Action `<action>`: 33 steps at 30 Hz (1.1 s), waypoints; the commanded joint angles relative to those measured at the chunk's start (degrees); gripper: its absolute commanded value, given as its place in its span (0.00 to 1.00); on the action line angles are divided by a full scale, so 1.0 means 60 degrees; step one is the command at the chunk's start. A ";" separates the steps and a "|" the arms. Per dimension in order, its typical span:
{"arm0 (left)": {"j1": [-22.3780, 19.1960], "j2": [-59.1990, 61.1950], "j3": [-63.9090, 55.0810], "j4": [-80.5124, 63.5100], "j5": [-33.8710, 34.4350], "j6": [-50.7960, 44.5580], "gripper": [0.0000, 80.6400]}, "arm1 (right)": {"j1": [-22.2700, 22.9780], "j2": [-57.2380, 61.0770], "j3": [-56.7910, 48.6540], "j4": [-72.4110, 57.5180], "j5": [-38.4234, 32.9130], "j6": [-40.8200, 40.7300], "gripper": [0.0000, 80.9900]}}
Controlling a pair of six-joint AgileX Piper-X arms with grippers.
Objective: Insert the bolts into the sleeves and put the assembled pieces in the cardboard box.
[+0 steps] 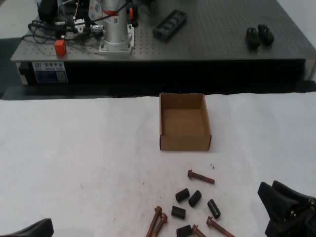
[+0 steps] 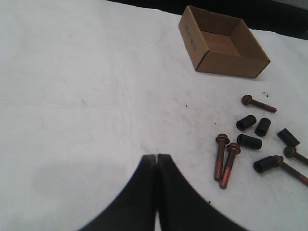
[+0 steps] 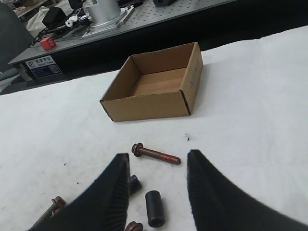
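Note:
The open cardboard box (image 1: 185, 123) stands mid-table with nothing inside (image 2: 224, 43) (image 3: 149, 103). In front of it lie several copper-coloured bolts (image 1: 201, 177) and several short black sleeves (image 1: 182, 194), all loose on the white cloth. Two bolts (image 2: 225, 159) lie side by side, and one bolt's head rests against a sleeve (image 2: 263, 165). My left gripper (image 2: 157, 156) is shut with nothing in it, low over bare cloth to the left of the parts (image 1: 44, 226). My right gripper (image 3: 158, 154) is open to the right of the parts (image 1: 270, 188). In the right wrist view, two bolts and two sleeves (image 3: 155, 208) appear between its fingers.
A dark perforated bench (image 1: 207, 34) with a metal post (image 1: 116, 29), cables, an orange block (image 1: 59, 46) and black parts runs along the back, beyond the cloth's far edge. Bare white cloth stretches on both sides of the box.

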 commanded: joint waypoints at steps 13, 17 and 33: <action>0.0031 -0.0049 -0.0008 -0.1304 0.0870 -0.0049 0.39 | -0.0013 -0.0061 -0.0424 0.0406 -0.0466 0.0035 0.37; 0.0031 0.0165 -0.0008 -0.1362 0.0954 0.0282 0.46 | -0.0013 0.0204 -0.1360 0.2089 -0.0544 -0.0668 0.37; 0.0031 0.4645 -0.0025 -0.3501 0.3225 0.1577 0.39 | -0.0013 0.8119 -0.7535 0.8023 -0.1191 -0.4578 0.37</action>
